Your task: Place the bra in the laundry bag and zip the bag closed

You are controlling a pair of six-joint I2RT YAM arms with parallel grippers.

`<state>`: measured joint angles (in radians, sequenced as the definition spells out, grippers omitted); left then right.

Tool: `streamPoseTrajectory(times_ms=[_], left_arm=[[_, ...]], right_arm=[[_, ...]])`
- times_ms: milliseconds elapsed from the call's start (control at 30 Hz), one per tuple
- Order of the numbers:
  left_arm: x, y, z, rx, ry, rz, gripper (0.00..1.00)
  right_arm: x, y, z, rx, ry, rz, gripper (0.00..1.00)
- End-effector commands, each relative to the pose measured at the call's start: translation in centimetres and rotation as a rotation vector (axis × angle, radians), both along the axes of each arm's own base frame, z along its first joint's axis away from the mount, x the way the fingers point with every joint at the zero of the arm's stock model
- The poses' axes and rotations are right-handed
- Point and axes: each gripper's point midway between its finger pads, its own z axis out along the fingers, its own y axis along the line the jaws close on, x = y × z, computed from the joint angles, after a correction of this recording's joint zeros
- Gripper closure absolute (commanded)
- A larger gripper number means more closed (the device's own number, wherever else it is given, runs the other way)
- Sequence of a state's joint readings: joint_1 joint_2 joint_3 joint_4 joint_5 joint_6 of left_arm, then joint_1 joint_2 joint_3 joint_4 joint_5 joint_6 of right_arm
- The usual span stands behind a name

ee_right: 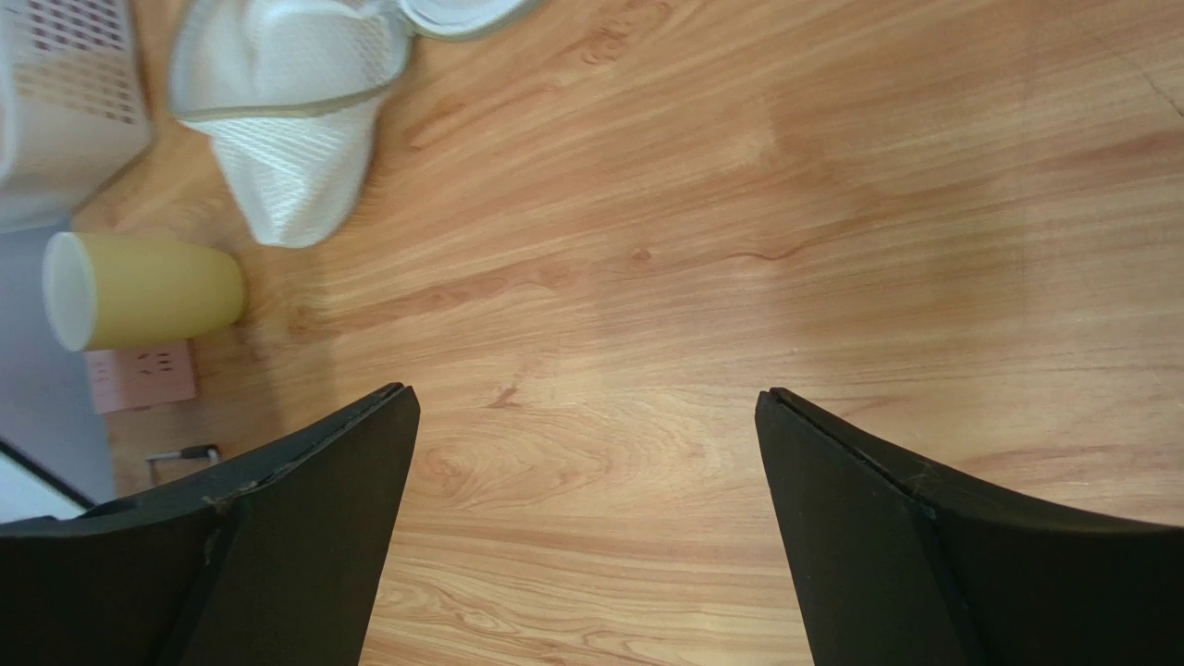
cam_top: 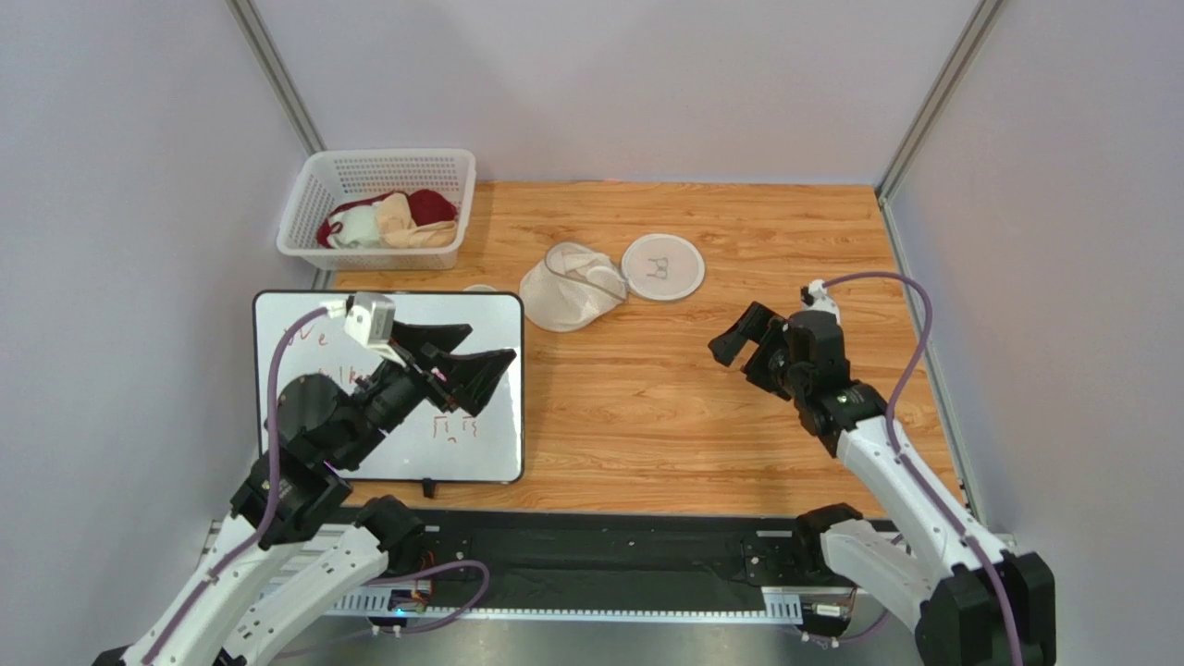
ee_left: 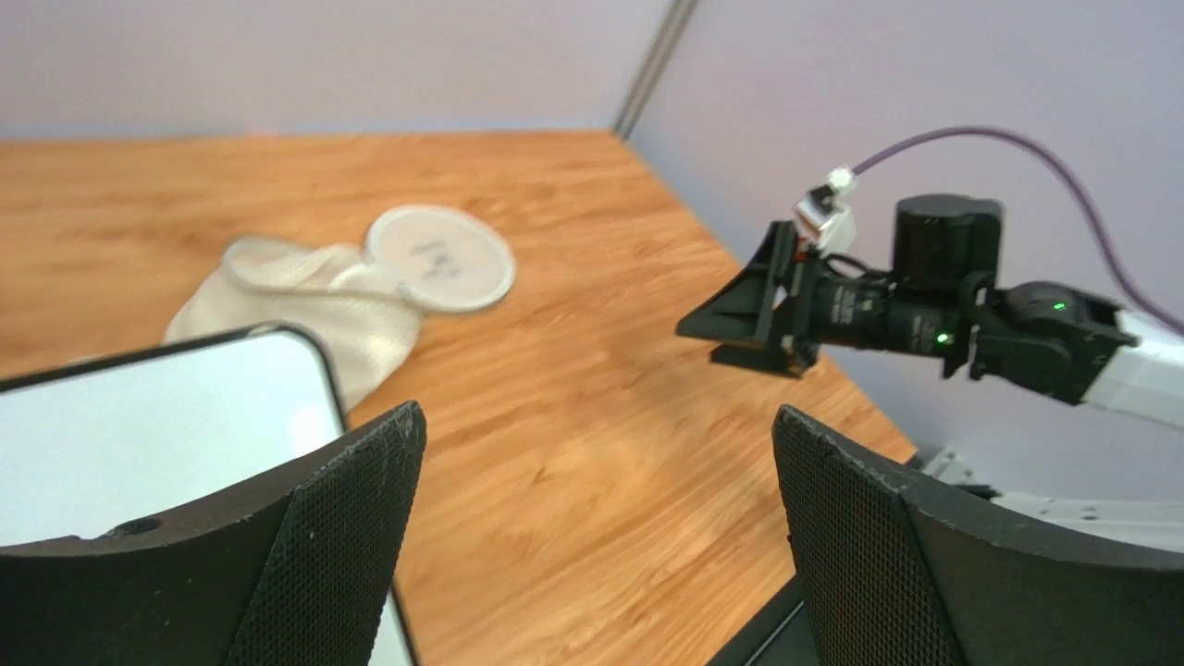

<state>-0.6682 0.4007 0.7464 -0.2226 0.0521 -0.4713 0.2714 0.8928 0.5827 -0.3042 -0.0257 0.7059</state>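
The pale beige bra (cam_top: 417, 225) lies in the white lattice basket (cam_top: 313, 194) at the back left, beside a dark red garment and a white one. The off-white mesh laundry bag (cam_top: 573, 289) lies open on the table's middle back, its round half with the black drawing (cam_top: 663, 265) folded out to the right. The bag also shows in the left wrist view (ee_left: 334, 292) and the right wrist view (ee_right: 295, 104). My left gripper (cam_top: 489, 344) is open and empty above a whiteboard, short of the bag. My right gripper (cam_top: 733, 330) is open and empty, right of the bag.
A black-framed whiteboard (cam_top: 320, 403) with red marks lies at the left front. A yellow cup (ee_right: 139, 289) stands upright between the basket (ee_right: 56, 125) and the bag. Purple walls enclose the wooden table (cam_top: 667, 416).
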Motion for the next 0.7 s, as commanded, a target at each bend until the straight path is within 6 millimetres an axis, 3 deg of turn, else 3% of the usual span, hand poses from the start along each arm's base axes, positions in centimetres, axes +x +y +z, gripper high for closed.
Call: streamPoseTrajectory(times_ms=[0,33,133,167,200,233,433,533,667], left_arm=[[0.7,3.5,-5.9,0.262,0.323,0.183,0.0],[0.4,4.0,-5.2,0.244,0.341,0.204,0.0],[-0.4,5.1,-6.7,0.251,0.377,0.235,0.0],[-1.2,5.6,-6.3,0.198,0.359,0.234,0.0],[-1.5,5.8,-6.3,0.167,0.355,0.238,0.0],[-1.8,5.9,-7.2,0.151,0.365,0.236,0.0],[-4.7,6.2,-5.2,-0.021,0.303,0.149,0.0],[-5.2,6.1,-3.5,-0.028,0.288,0.126,0.0],[-4.8,4.7,-2.1,0.037,0.321,0.078,0.01]], right_arm=[[2.4,0.0,-0.1,-0.103,0.054,0.039,0.0],[2.8,0.5,0.1,-0.102,0.059,0.069,0.0],[5.6,1.8,0.1,-0.129,0.075,0.137,0.0],[6.3,2.2,-0.2,-0.138,0.089,0.158,0.0],[7.7,2.6,0.8,-0.139,0.072,0.172,0.01],[8.4,2.7,-1.0,-0.157,0.134,0.176,0.01],[13.1,2.6,-2.4,-0.088,0.155,0.137,0.04],[14.6,2.6,-2.7,-0.049,0.125,0.106,0.05],[16.5,3.2,-4.8,0.0,0.164,0.075,0.12]])
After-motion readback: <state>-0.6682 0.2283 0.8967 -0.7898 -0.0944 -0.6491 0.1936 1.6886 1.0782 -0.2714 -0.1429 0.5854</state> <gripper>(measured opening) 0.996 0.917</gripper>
